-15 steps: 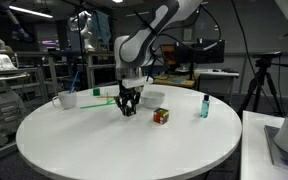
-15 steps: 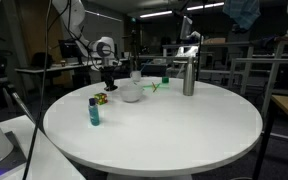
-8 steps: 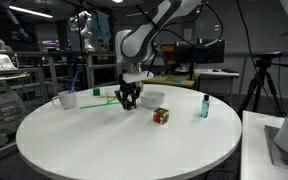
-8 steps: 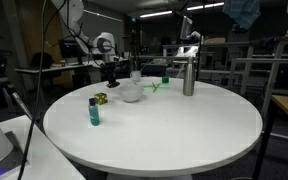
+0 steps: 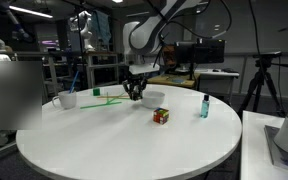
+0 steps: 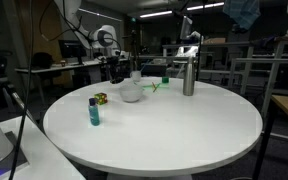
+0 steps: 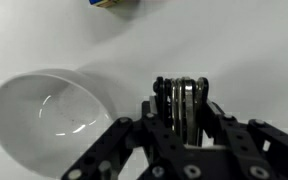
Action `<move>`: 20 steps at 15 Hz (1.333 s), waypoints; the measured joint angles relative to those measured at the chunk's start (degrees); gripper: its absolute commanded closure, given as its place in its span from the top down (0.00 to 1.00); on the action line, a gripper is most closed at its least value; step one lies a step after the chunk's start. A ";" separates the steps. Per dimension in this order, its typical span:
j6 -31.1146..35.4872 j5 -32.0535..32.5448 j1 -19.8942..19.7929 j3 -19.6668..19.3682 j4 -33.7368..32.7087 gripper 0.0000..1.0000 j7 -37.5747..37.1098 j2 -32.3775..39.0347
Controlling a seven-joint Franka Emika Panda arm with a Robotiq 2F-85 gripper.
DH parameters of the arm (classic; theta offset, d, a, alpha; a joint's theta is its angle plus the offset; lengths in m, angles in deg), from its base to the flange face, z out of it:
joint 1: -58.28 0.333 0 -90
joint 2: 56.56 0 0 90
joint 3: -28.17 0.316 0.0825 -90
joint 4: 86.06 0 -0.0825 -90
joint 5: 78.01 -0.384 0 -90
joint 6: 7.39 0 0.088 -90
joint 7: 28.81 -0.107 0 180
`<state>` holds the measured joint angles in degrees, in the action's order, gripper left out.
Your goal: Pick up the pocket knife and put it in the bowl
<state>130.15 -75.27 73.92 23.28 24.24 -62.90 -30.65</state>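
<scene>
Now, blk tool (image 7: 181, 93) pinching slim layered-metal pocket knife (image 7: 183, 112), glossy round wht bowl (image 7: 16, 108) just beside

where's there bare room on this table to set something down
In an exterior view, the near half of the table is bare, from the puzzle cube and blue bottle forward to the rim. The stretch between the cup and the cube is open too. It is crowded at the far edge, around the bowl and the green stick.
</scene>
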 measured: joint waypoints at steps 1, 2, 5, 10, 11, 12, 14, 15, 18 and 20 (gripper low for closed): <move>0.00 0.24 -0.07 -0.26 0.62 0.20 -0.66 -0.63; 0.00 0.51 -0.13 -0.49 1.31 0.20 -1.43 -1.30; 0.00 1.32 -0.61 -0.91 3.19 0.20 -3.65 -2.99; 0.01 1.61 -2.22 -1.25 5.72 0.20 -5.62 -5.17; 0.01 1.61 -2.71 -1.26 5.98 0.20 -5.63 -5.36; 0.01 1.61 -3.30 -1.27 6.26 0.20 -5.63 -5.52; 0.01 1.61 -4.40 -1.31 6.61 0.20 -5.63 -5.57; 0.01 1.61 -4.99 -1.32 6.77 0.20 -5.63 -5.57; -0.01 1.60 -6.33 -1.41 6.97 0.20 -5.63 -5.53; -0.03 1.59 -6.98 -1.43 6.99 0.20 -5.63 -5.43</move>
<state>130.12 -73.68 66.94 21.85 31.23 -68.53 -36.08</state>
